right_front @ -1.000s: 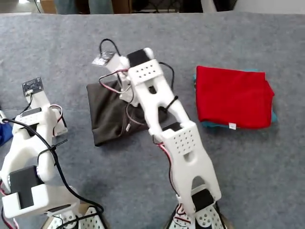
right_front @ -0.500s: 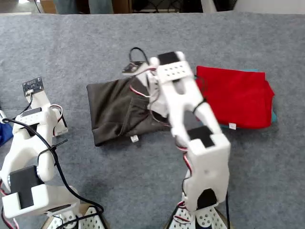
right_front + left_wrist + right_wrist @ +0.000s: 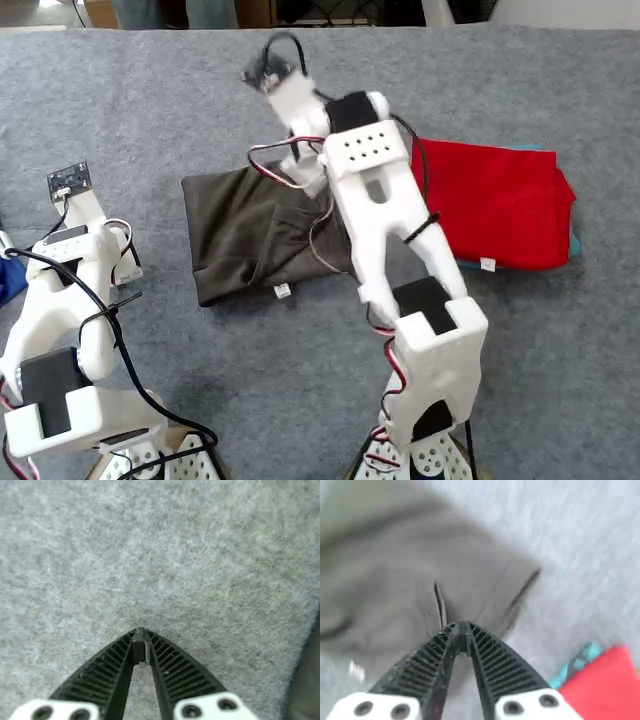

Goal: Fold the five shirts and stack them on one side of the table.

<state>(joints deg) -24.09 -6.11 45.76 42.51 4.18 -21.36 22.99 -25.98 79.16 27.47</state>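
We see the dark shirt (image 3: 240, 235) folded mid-table on the grey felt (image 3: 520, 380), beside the red shirt (image 3: 495, 200) stacked on a teal one (image 3: 576, 664). Our right gripper (image 3: 463, 630) hangs over the dark shirt, claw pressed together and empty. The left gripper (image 3: 140, 639), likewise closed, is over bare felt. Over the last second the right arm has swung from the shirt's middle toward the far edge.

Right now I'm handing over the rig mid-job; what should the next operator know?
Left gripper: shut, empty, over bare table on the left.
Right gripper: shut, empty, above the dark shirt.
Done: red shirt lies folded on the teal shirt, right side.
Left: dark shirt, folded at centre, not yet on the stack; blue cloth at the left edge not yet handled.
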